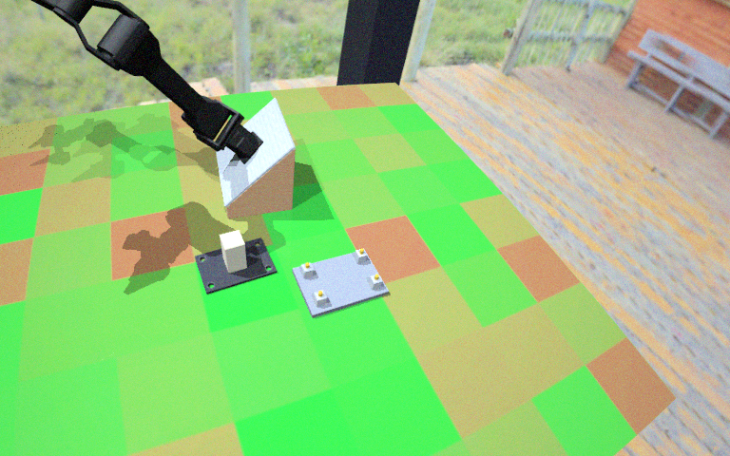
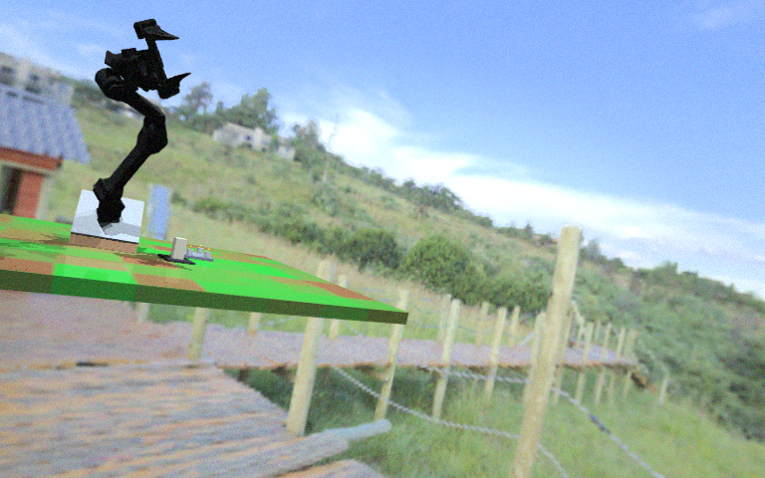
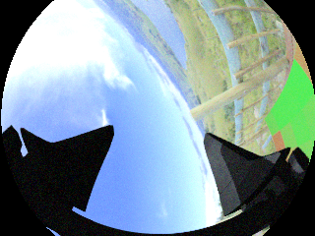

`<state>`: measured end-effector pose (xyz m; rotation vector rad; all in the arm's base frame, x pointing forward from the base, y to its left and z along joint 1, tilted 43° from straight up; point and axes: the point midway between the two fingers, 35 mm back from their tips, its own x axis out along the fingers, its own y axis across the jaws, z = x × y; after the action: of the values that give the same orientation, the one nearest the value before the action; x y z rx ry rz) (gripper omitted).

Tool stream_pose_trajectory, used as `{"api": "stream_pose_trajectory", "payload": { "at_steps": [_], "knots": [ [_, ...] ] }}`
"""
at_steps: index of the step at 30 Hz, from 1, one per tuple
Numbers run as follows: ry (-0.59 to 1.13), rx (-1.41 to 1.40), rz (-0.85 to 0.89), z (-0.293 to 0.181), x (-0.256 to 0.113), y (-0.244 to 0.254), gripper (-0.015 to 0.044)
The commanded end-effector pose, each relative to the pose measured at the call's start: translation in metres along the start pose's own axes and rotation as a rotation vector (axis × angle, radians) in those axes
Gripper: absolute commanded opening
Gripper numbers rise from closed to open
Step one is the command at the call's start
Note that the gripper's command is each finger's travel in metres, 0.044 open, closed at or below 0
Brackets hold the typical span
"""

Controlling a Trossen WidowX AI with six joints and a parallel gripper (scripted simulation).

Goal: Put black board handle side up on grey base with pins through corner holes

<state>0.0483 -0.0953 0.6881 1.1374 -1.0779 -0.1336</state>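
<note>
Because we see sky between them, gripper: spread wide, pinching nothing, raised well above the table.
Black board: flat on the table, handle up, just beside the grey base.
Writing: none we can read.

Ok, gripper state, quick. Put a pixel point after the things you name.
Gripper (image 2: 184, 56) (image 3: 160, 134): open, fingers wide apart, holding nothing; raised well above the black board (image 1: 216, 272) (image 2: 168, 258).
</note>
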Motion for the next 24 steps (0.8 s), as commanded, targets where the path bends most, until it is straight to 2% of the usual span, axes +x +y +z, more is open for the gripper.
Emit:
{"api": "stream_pose_trajectory", "payload": {
  "at_steps": [1, 2, 13, 19, 24],
  "knots": [
    [0.003, 0.009, 0.001, 0.000, 0.000, 0.000, 0.0426],
    [0.011, 0.035, 0.002, 0.000, 0.000, 0.000, 0.0440],
    [0.134, 0.719, 0.186, 0.042, -0.005, 0.027, 0.0440],
    [0.204, 1.181, 0.286, 0.081, 0.000, 0.028, 0.0440],
    [0.218, 1.591, 0.371, 0.124, 0.008, 0.009, 0.0440]
  ]
}}
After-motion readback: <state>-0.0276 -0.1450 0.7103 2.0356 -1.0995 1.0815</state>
